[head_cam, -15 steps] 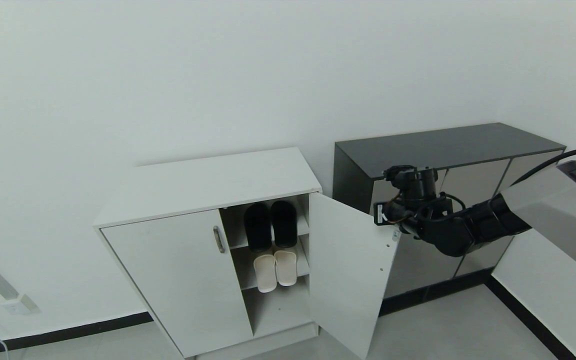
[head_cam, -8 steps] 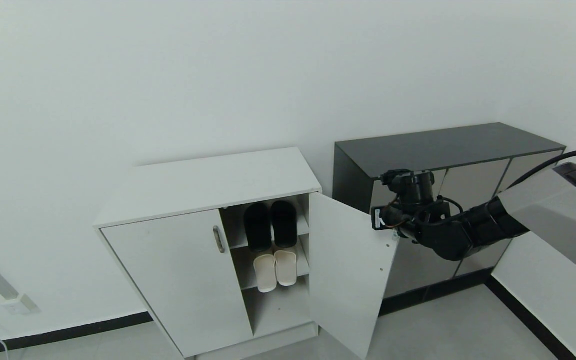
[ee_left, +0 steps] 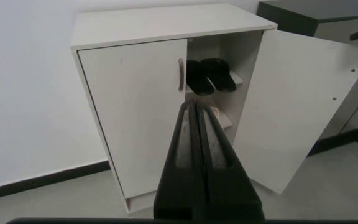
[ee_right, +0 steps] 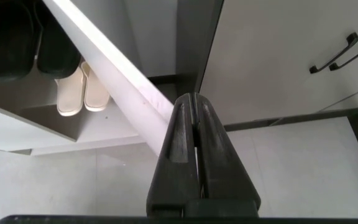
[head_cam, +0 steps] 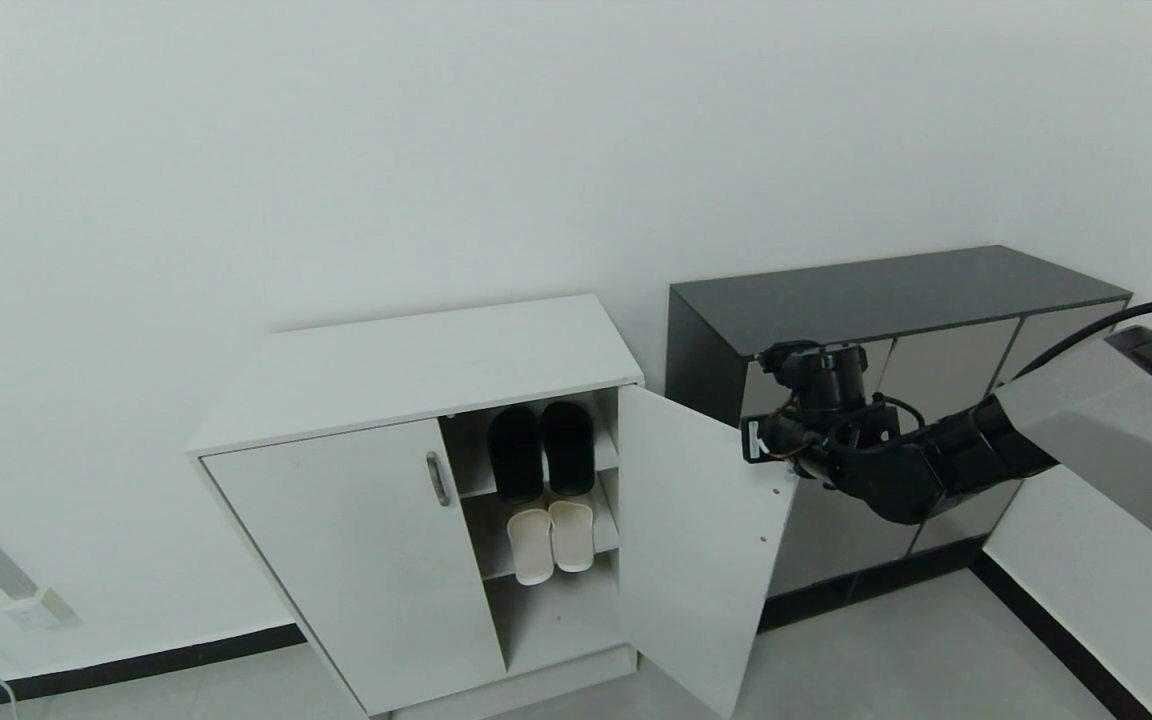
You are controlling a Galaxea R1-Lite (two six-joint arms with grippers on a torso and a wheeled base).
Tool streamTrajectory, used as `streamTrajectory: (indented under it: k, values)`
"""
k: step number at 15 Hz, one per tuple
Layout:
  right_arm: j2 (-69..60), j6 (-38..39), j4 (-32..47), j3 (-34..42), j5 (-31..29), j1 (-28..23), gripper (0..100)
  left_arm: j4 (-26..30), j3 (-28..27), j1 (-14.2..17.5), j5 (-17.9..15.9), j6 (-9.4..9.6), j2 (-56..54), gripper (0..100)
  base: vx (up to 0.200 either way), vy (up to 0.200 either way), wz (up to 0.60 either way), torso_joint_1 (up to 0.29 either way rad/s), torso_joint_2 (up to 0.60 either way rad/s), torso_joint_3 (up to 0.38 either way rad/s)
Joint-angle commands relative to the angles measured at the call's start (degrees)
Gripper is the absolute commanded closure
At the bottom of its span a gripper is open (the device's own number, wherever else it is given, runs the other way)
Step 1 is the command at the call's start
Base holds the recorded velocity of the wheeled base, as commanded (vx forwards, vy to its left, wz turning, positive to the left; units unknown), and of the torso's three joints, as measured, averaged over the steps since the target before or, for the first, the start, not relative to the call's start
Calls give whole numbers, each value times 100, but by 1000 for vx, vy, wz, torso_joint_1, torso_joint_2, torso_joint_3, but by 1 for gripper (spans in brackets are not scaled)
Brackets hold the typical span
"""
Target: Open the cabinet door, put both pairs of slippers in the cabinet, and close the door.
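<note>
White wall (head_cam: 436, 150) behind, pale tiled floor (head_cam: 886, 660) below with a black skirting strip.

White cabinet (head_cam: 416, 370) against the wall, two doors wide. Just to its right, a dark grey sideboard (head_cam: 896, 285) with paler fronts, longer and about as high, also against the wall.

Left door (head_cam: 356, 560) of the white cabinet shut. Right door (head_cam: 696, 540) swung wide open, hinged at the cabinet's right side, its free edge out toward the sideboard.

Right arm in from the right of the head view, across the front of the sideboard. Right gripper (ee_right: 196, 99) at the upper free edge of the open door, on its outer side; fingers pressed together, nothing between them. Touching the door or only just beside it: cannot tell.

Left gripper (ee_left: 196, 106) well apart from the white cabinet, out in front and pointed at the line between the two doors; fingers likewise pressed flat together, holding nothing.

Inside the open half, black slippers (head_cam: 541, 450) side by side on the upper shelf. Cream slippers (head_cam: 549, 540) side by side on the shelf directly below, near ends over that shelf's front edge.

Slim upright metal handle (head_cam: 435, 478) on the left door, near its inner edge. Wall socket (head_cam: 31, 612) low on the wall, far left.
</note>
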Motion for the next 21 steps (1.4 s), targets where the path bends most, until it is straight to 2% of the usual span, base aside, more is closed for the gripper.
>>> streamTrajectory:
  k: [1,12,17,21]
  values:
    - [32,-1,17,-81,1,-45,100,-1,0,1,4,-2,5,100,0,0,0,0,0,0]
    - [278,-1,17,-73,1,-62,100,-1,0,1,4,-2,5,100,0,0,0,0,0,0]
    - [-267,-9,34,314,1,377,100,-1,0,1,4,-2,5,100,0,0,0,0,0,0]
    - [-1084,-1,34,1026,10,1177,100,-1,0,1,4,-2,5,100,0,0,0,0,0,0]
